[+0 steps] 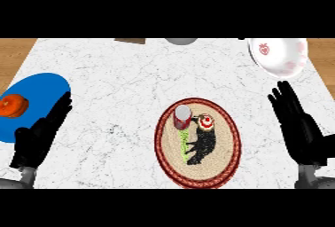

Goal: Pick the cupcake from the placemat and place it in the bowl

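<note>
Counter: a white marbled top is shown, with wood seen beyond its left and right edges.
Placemat: an oval woven mat with a dark red border is laid close to the counter's near edge, slightly right of the middle; a black animal figure is printed on it.
Cupcake: it is set on the far end of the placemat, just inside the border and slightly right of the mat's middle; a red and white top is seen. It is touched by neither hand.
Bowl: a white dish marked with red fruit is placed at the counter's far right corner, well apart from the placemat.
Left hand: it is held over the counter's left side near the near edge, fingers straight and spread wide, with nothing gripped.
Right hand: it is held over the right side near the near edge, fingers likewise straight and wide, with nothing gripped.
Blue plate: it is laid at the counter's left edge, its right side overlapped by the left hand's fingertips.
Orange fruit: it is set on the plate's left part.
Grey object: it is cut off at the far edge; what it is cannot be told.
</note>
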Tool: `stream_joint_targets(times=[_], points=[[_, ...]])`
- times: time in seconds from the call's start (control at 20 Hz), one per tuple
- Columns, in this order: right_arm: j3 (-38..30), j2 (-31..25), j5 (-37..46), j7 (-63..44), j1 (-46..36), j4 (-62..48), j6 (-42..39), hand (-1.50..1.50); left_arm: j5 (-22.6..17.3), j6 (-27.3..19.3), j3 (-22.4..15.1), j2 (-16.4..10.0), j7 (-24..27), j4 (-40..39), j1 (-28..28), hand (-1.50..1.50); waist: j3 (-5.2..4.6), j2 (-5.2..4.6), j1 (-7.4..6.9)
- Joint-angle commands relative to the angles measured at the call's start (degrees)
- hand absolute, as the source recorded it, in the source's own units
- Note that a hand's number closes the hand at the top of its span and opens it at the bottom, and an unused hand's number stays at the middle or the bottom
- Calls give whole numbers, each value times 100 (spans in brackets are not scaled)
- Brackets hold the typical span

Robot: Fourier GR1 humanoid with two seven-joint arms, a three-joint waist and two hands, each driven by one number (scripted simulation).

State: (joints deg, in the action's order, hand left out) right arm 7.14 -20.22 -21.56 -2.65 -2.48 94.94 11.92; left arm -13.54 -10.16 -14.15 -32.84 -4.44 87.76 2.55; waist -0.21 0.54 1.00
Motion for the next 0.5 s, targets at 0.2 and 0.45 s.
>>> stream_joint_targets(times=[0.2, 0.45], points=[[1491, 890, 2234, -963, -674, -812, 1956, 150, 31, -391, -10, 987, 389, -52, 624, 0, -9, -94, -241], [957, 1029, 3587, -497, -226, -1001, 4012, -150, -83, -529, -73, 1177, 184, 140, 540, 0, -6, -4, 28]])
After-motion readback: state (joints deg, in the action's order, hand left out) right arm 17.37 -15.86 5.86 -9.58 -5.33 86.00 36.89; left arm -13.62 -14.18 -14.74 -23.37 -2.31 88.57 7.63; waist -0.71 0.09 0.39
